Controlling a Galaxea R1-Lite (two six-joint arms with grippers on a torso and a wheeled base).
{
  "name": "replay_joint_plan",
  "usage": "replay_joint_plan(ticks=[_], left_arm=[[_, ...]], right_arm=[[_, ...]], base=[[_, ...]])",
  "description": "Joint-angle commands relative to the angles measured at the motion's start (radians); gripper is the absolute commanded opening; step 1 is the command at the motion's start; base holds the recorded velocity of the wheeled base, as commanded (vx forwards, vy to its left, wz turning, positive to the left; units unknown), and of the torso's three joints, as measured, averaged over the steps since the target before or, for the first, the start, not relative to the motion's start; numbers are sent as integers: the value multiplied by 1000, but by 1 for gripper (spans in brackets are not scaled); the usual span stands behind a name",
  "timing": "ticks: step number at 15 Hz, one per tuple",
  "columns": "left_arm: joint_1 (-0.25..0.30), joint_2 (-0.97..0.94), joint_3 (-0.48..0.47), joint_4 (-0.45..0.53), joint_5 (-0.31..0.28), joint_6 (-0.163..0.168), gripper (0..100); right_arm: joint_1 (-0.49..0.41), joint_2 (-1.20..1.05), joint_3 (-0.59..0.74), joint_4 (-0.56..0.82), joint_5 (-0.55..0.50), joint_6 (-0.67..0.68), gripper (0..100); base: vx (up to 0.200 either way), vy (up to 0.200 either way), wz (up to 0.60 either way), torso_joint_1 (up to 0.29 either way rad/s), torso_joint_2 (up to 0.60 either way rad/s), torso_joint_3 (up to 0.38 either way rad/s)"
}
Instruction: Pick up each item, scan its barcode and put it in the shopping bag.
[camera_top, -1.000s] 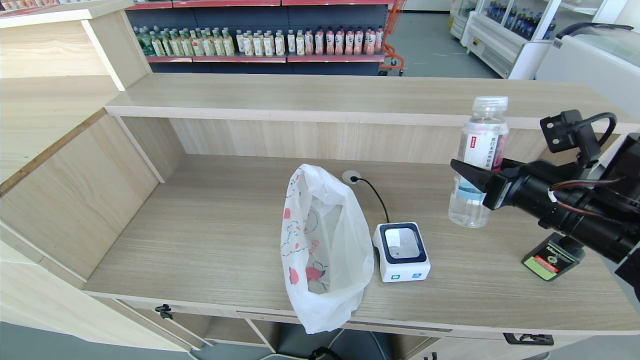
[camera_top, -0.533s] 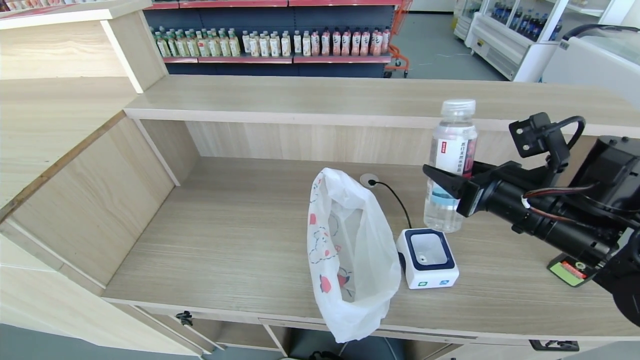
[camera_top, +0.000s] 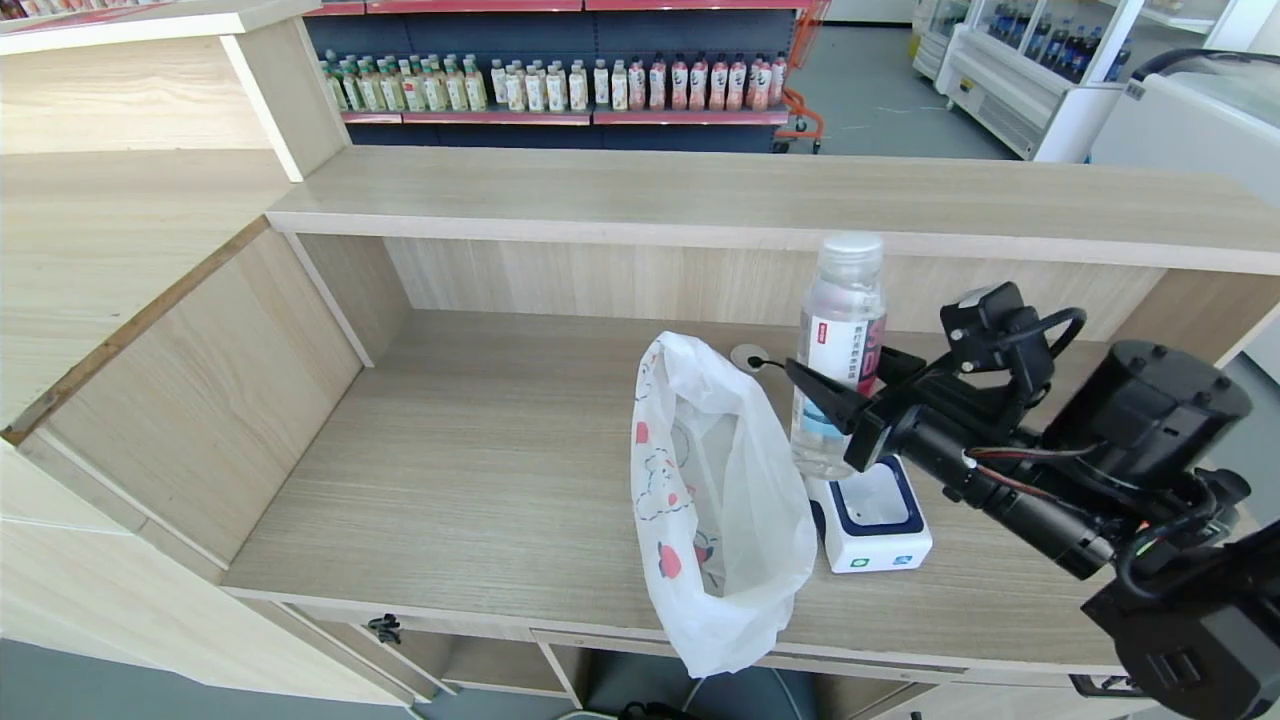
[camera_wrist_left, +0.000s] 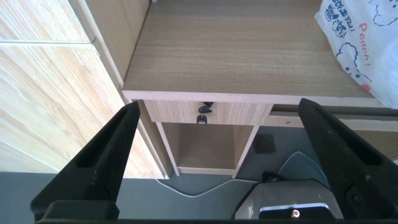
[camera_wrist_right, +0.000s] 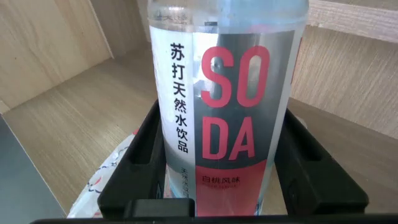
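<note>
Right fingers are clamped on the bottle at label height. The bottle is upright in the air, its base well above the scanner window. Left fingers are spread, holding nothing, high off the front edge of the tabletop.

Risks as I see them:
- No read. The scanner window faces up and the bottle shows it only its base. I can't see a barcode in the right wrist view, so it's probably elsewhere round the label. It likely needs a tilt or roll.
- Slip on that tilt. The round smooth plastic is held by two flat fingers and may pivot or slide once it's off vertical.
- Base clips the scanner. There's ample clearance now, but a nudge would push the scanner into the bag just beside it.
- Bag drop. The bag is thin and floppy, the mouth is only partly open, and the lower end hangs over the front edge. The bottle could catch the rim, fold the mouth shut or drag the bag off. The left arm isn't placed to steady it.
</note>
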Motion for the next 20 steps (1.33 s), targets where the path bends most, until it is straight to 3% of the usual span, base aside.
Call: replay_joint_plan(ticks=[1,4,10,14,17,20], left_arm=[[0,0,0,0,0,0,100],[0,0,0,0,0,0,100],[0,0,0,0,0,0,100],[0,0,0,0,0,0,100],[0,0,0,0,0,0,100],[0,0,0,0,0,0,100]], right_arm=[[30,131,91,-88,-3,-32,0],[57,137,150,-88,2,-57,0],[57,258,20,-88,5,-89,0],[-10,354,-172,-88,13,-83,0],[-45,413,-281,-88,132,-78,0],[-78,492,-394,-88,181,-72,0]], base=[[0,0,0,0,0,0],[0,0,0,0,0,0],[0,0,0,0,0,0],[0,0,0,0,0,0],[0,0,0,0,0,0],[0,0,0,0,0,0]])
